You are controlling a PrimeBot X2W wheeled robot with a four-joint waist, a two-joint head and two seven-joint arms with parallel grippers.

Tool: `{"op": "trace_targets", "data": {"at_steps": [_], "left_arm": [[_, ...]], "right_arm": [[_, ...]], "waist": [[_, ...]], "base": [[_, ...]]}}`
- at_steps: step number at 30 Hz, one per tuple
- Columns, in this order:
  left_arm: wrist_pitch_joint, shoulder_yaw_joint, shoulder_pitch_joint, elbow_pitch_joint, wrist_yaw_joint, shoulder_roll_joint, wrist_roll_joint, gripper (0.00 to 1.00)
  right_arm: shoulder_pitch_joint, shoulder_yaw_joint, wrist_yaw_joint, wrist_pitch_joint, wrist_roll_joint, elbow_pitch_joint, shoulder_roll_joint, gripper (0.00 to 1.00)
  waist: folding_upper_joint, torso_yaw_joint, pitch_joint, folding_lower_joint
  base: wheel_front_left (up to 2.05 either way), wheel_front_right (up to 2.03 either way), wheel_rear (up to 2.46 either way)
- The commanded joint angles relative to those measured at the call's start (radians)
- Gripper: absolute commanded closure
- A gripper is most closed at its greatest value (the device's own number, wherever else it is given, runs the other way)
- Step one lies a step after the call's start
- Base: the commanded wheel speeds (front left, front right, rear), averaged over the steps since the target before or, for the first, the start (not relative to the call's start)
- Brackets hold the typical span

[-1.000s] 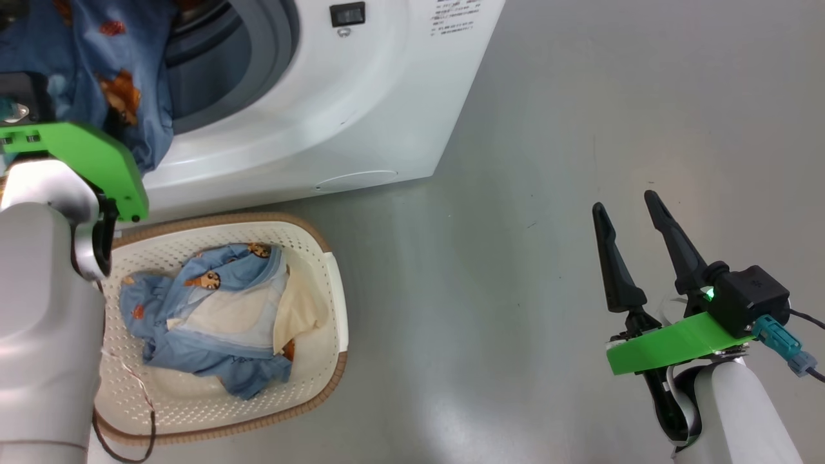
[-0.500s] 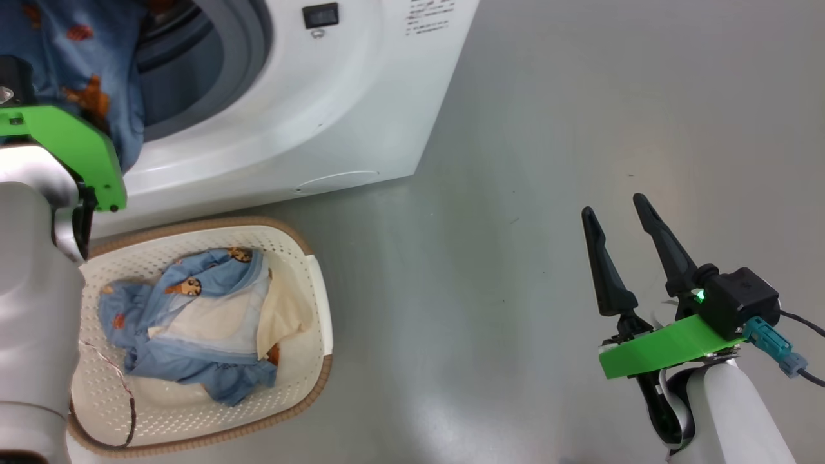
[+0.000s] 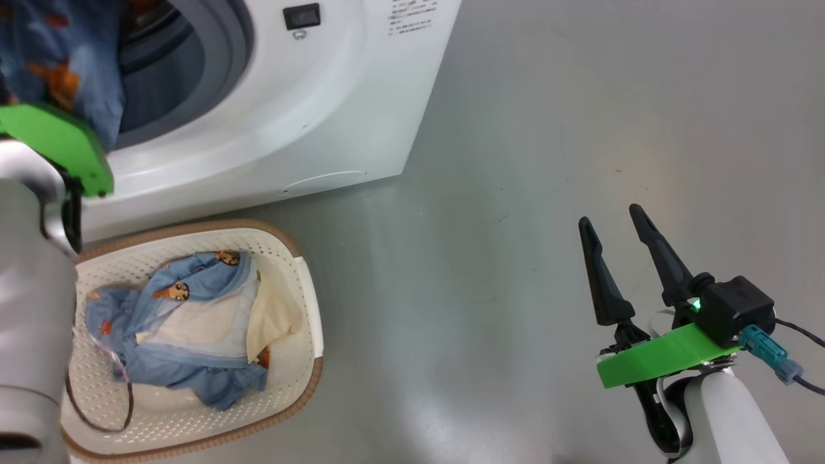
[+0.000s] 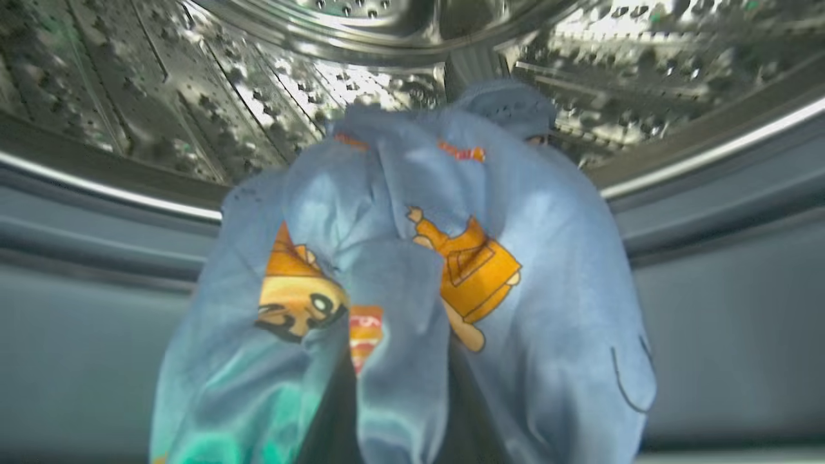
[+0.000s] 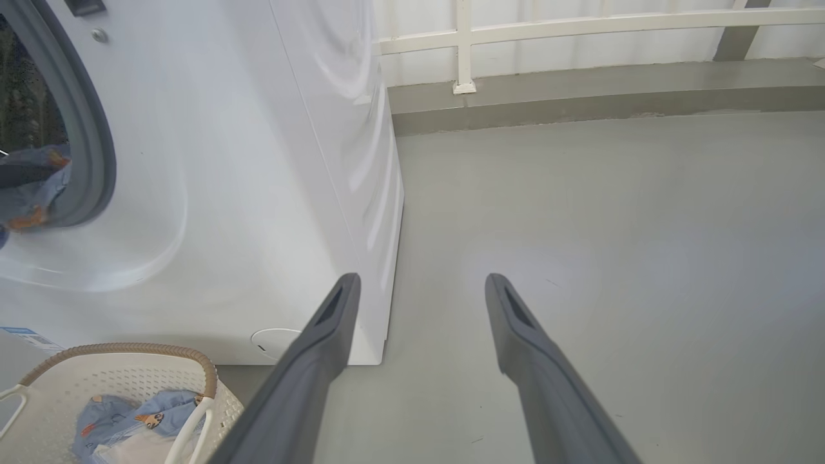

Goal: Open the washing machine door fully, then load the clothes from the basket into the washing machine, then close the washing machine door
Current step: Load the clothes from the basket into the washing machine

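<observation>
1. Comparing the earlier head pictures with now: washing machine [image 3: 290,116], basket [image 3: 193,227] and floor [image 3: 515,193] all slide left together. This is a camera move, not a move of the things.
2. Clothes, carried piece [image 4: 451,258]: light blue with orange-brown bears, draped over the left end effector [image 4: 403,438] at the machine's mouth, with the steel drum [image 4: 193,96] behind it. It has moved further in over the grey seal [image 3: 235,38].
3. Left end effector, state: the fingers are buried in cloth and clamp the garment.
4. Right end effector [image 3: 609,216]: jaws apart and empty, over bare floor well apart from the machine. Its pose matches the earlier pictures.
5. Clothes, remainder [image 3: 187,322]: a blue heap with a cream-white piece, lying in the basket just beside the machine's front and lying as it did before.
6. Task standing, as a judgement: loading is under way. One piece is at the opening but not yet dropped deep into the drum, the rest wait in the basket, and closing the door is not yet due.
7. Writing: printed lines [image 3: 412,14] on the machine's front and a small blue label [image 5: 26,336] low on it are both too small to read. No brand is legible.
</observation>
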Motion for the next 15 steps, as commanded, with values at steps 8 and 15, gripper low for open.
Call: {"op": "trace_targets", "data": {"at_steps": [8, 15], "left_arm": [[-0.203, 0.064, -0.086, 0.026, 0.001, 0.079, -0.045, 1.0], [-0.287, 0.078, -0.146, 0.036, -0.028, 0.136, -0.055, 1.0]], "right_arm": [[0.027, 0.062, 0.002, -0.005, 0.038, -0.019, 0.005, 0.0], [0.04, 0.089, 0.002, -0.005, 0.064, -0.022, 0.005, 0.0]], "waist": [[0.0, -0.057, 0.009, 0.0], [0.0, -0.118, 0.038, 0.0]], "base": [[0.0, 0.0, 0.0], [0.0, 0.0, 0.0]]}}
